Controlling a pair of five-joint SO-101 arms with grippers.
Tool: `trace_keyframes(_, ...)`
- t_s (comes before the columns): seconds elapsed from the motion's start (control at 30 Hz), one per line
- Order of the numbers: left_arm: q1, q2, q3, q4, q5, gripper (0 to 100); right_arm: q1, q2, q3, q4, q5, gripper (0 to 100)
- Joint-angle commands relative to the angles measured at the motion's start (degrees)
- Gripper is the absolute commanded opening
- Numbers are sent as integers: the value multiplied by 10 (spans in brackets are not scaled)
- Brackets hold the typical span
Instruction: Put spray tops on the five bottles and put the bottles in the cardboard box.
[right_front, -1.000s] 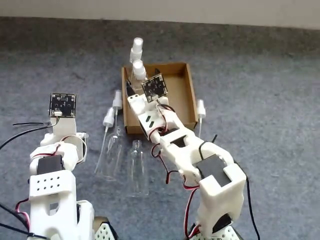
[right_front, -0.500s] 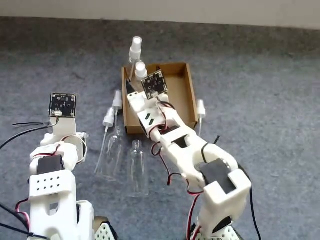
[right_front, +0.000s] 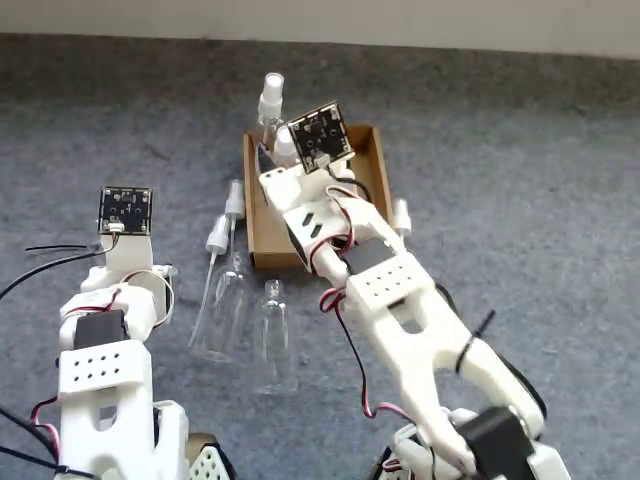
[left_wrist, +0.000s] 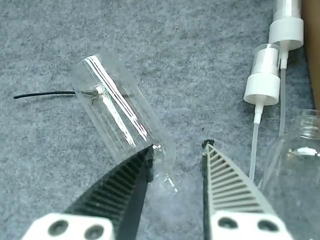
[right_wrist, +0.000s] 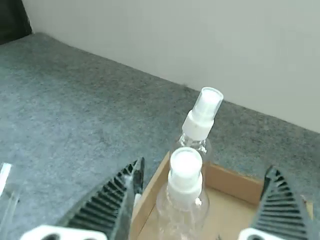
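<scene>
**Right tool spread wide over a capped bottle in the cardboard box; left tool released astride a bare bottle on the table.**

The table (right_front: 520, 150) is covered in grey napped felt, judged enough to keep round stock from rolling. The cardboard box (right_front: 372, 190), shallow, brown and open-topped, is set at the far middle. The right tool (right_wrist: 202, 172) is held above its far-left corner, its ribbed black jaws well apart to either side of the capped bottle (right_wrist: 184, 200) stood upright inside, which is judged set down. A second capped bottle (right_wrist: 201, 120) is stood just inside the far box wall, already boxed. The left tool (left_wrist: 178, 147) is spread about the neck of the bare bottle (left_wrist: 120, 115), clear plastic, laid flat, likely for a pickup. Two more uncapped bottles (right_front: 225, 310) are laid between the arms. White spray tops (right_front: 222, 228) with thin dip tubes are laid loose beside the box.
</scene>
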Motion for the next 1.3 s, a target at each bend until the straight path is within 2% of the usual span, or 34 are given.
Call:
trace_keyframes(0.0, -1, -12, -3, -11, 0, 158, -29, -102, -18, 213, -6, 315)
trace_keyframes(0.13, -1, -12, -3, -11, 0, 158, -105, -146, -17, 446, -8, 315)
trace_keyframes(0.23, -1, -12, -3, -11, 0, 158, -159, -145, -15, 533, -66, 315)
trace_keyframes(0.33, -1, -12, -3, -11, 0, 158, -188, -134, -11, 537, -135, 315)
trace_keyframes(0.63, -2, -12, -3, -11, 0, 158, -206, -11, 18, 533, -201, 315)
trace_keyframes(0.93, -2, -12, -3, -11, 0, 158, -205, 108, 22, 462, -212, 312)
trace_keyframes(1.03, -2, -12, -3, -11, 0, 158, -204, 109, 22, 462, -212, 235)
trace_keyframes(1.17, -2, -12, -3, -11, 0, 158, -175, 109, 19, 461, -208, 5)
trace_keyframes(1.27, -2, -12, -3, -11, 0, 158, -148, 108, 19, 463, -208, 13)
